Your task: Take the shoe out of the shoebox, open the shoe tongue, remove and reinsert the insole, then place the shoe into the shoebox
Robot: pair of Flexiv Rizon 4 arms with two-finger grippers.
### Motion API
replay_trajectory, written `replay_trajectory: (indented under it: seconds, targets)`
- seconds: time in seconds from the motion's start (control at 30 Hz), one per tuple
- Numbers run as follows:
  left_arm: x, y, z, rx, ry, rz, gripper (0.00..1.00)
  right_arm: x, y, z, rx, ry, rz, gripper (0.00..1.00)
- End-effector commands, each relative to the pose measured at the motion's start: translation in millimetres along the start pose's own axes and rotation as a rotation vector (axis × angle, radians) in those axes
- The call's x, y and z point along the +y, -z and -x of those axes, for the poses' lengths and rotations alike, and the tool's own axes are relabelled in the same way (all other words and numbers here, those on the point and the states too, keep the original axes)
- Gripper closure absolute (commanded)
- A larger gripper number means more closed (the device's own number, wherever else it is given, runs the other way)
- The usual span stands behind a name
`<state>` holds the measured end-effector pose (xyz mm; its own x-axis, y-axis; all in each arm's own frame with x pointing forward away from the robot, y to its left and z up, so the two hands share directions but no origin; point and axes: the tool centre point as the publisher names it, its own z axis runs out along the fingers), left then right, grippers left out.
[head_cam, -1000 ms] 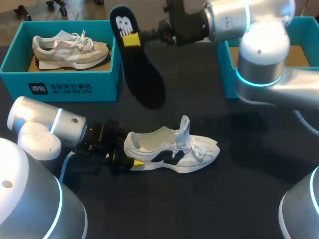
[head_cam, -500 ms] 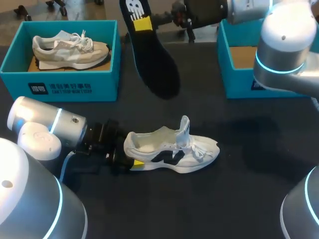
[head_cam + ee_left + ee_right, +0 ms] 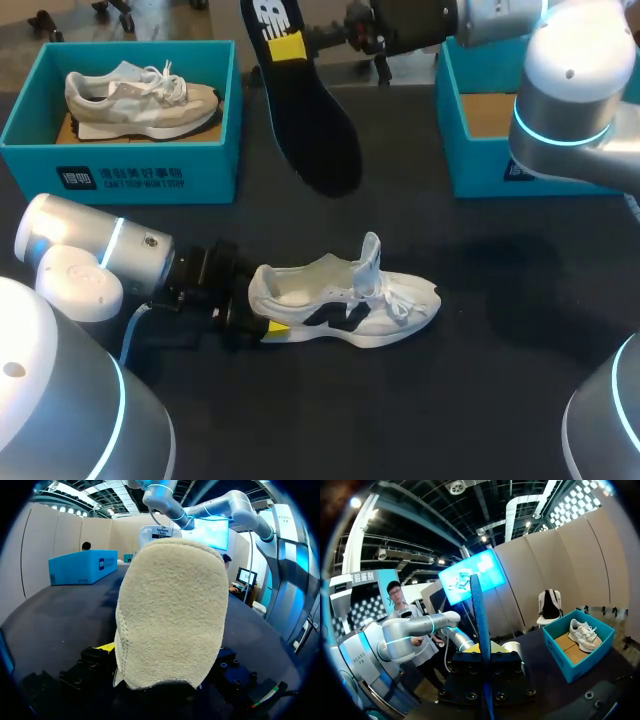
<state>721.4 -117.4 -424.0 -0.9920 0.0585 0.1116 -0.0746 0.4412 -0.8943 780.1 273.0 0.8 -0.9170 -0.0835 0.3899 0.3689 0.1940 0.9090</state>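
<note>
Two grips: right gripper point(image 3: 285, 45) clamps the heel end of the insole point(image 3: 305, 120), held aloft over the table's far side; left gripper point(image 3: 262, 325) pinches the heel of the shoe point(image 3: 345, 300) mid-table. Best reinserted toe-first, at a shallow angle, behind the raised tongue point(image 3: 371, 255).

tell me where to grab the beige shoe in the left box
Grip the heel collar of the beige shoe, coming straight down from above. It sits upright on its sole with the opening facing up and the heel toward the left wall of the box. The walls block any sideways approach. One finger could go inside the opening and one behind the heel.
</note>
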Motion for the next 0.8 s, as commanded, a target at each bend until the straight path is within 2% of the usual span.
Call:
replay_trajectory:
  seconds: [0.03,0.1,0.23,0.53,0.67,0.8]
  targets:
    - [0.8,-0.8,0.0,0.002,0.001,0.004,1.0,0.2,17.6,-5.0,-0.019,-0.059,-0.037,1.0]
    - [0.8,-0.8,0.0,0.002,0.001,0.004,1.0,0.8,32.1,-9.5,-0.047,-0.108,-0.046,1.0]
    - [0.8,-0.8,0.0,0.002,0.001,0.004,1.0,5.1,61.7,-20.0,-0.112,-0.2,-0.001,1.0]
    - [0.8,-0.8,0.0,0.002,0.001,0.004,1.0,26.4,114.2,-53.5,-0.187,-0.283,0.075,1.0]
    - [0.8,-0.8,0.0,0.002,0.001,0.004,1.0,34.0,128.2,-66.9,-0.217,-0.293,0.086,1.0]
    - [0.8,-0.8,0.0,0.002,0.001,0.004,1.0,39.0,131.1,-80.0,-0.222,-0.296,0.095,1.0]
